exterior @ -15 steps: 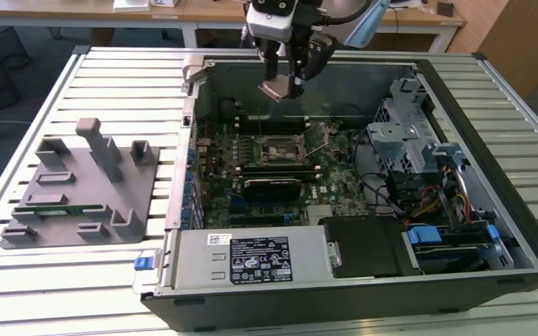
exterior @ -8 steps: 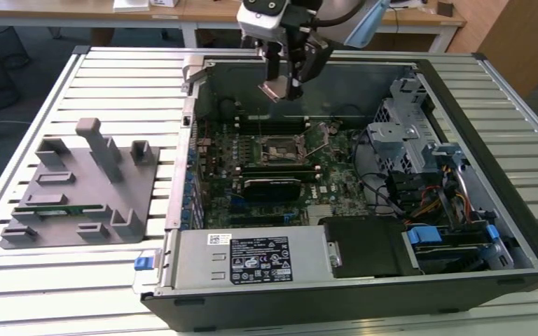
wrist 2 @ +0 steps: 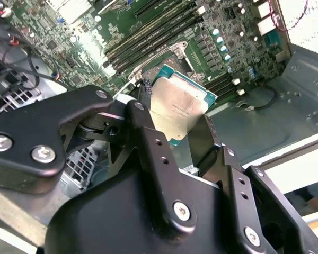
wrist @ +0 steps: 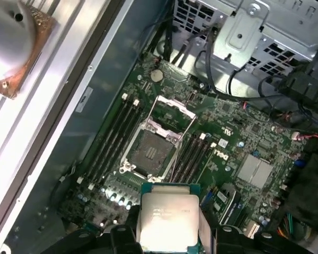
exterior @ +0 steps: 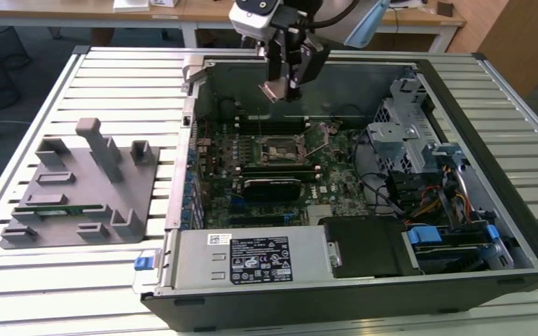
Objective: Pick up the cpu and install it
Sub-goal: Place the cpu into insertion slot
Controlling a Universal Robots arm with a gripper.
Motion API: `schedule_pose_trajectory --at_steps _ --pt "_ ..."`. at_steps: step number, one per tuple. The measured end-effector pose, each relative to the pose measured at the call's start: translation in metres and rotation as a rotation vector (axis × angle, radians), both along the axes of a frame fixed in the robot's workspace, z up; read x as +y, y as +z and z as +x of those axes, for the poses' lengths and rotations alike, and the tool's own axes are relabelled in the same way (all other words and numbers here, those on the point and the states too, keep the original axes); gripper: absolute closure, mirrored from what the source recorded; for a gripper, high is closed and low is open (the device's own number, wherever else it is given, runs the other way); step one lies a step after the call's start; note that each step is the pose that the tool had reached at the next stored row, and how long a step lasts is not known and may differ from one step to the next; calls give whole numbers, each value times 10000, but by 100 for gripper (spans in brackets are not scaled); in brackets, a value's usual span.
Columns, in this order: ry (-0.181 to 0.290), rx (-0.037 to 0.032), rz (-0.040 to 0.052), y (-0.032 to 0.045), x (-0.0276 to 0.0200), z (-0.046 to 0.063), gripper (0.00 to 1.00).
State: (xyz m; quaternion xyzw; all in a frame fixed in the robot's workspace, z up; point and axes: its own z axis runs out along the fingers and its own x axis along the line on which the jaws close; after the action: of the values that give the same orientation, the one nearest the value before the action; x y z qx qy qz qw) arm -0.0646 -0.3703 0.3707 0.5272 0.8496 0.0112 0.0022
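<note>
My gripper (exterior: 283, 94) hangs above the back of the open computer case (exterior: 493, 175), shut on the cpu (exterior: 273, 91). In both wrist views the cpu (wrist 2: 177, 108) (wrist: 167, 219) is a flat square chip with a silvery top, clamped by its edges between the two black fingers (wrist 2: 143, 114). The motherboard's socket (exterior: 279, 148) (wrist: 151, 151) lies below and in front of the chip. Its metal frame (wrist: 175, 108) is swung open and the socket is bare. The cpu is held clear of the board, touching nothing else.
Memory slots (wrist: 114, 137) flank the socket. A drive cage (exterior: 409, 133) and cables (exterior: 391, 185) stand at the exterior view's right, a power supply (exterior: 250, 257) at the case's front. A grey fixture (exterior: 78, 185) holding a green memory stick (exterior: 59, 208) lies on the table.
</note>
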Motion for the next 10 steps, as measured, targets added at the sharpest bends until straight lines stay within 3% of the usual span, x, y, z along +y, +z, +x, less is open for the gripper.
schedule_pose_trajectory --at_steps 10 --pt "-1396 1 -20 -26 6 0 47"
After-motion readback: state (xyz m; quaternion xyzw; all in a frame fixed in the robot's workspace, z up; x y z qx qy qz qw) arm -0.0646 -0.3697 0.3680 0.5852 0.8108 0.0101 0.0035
